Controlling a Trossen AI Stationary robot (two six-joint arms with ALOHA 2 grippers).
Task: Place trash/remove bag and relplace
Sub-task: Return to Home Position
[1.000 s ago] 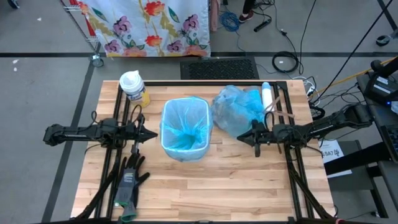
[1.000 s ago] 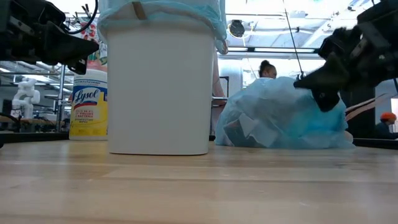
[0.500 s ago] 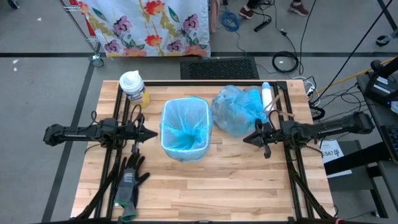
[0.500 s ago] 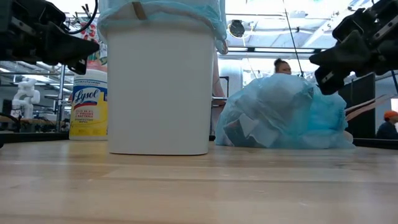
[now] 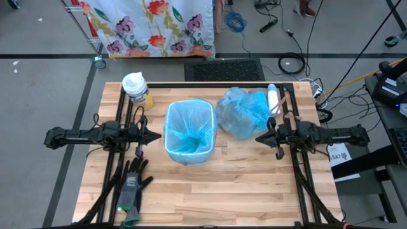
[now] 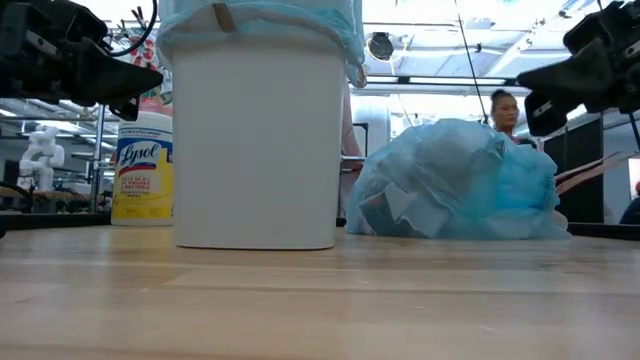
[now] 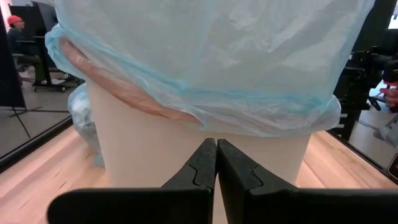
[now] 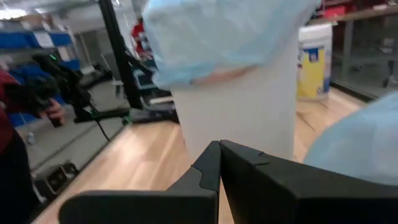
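Left gripper (image 5: 157,136): fingers closed together, holding nothing, just beside the white bin (image 6: 255,150). Right gripper (image 5: 259,137): likewise closed and empty, near the filled blue bag (image 5: 241,113). That bag rests on the worktop (image 5: 222,184) beside the bin; the pale crumpled shapes inside are judged to be the trash.

Risks:
- A sideways swing of the right arm could snag the bag.
- The fresh liner (image 5: 189,135) overhangs unevenly and may slip inward.

Legible: "Lysol" on the yellow canister (image 6: 141,172).

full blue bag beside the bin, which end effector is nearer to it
Right. The right end effector hangs close beside the full blue bag. The left end effector is beyond the bin, which stands between it and the bag.
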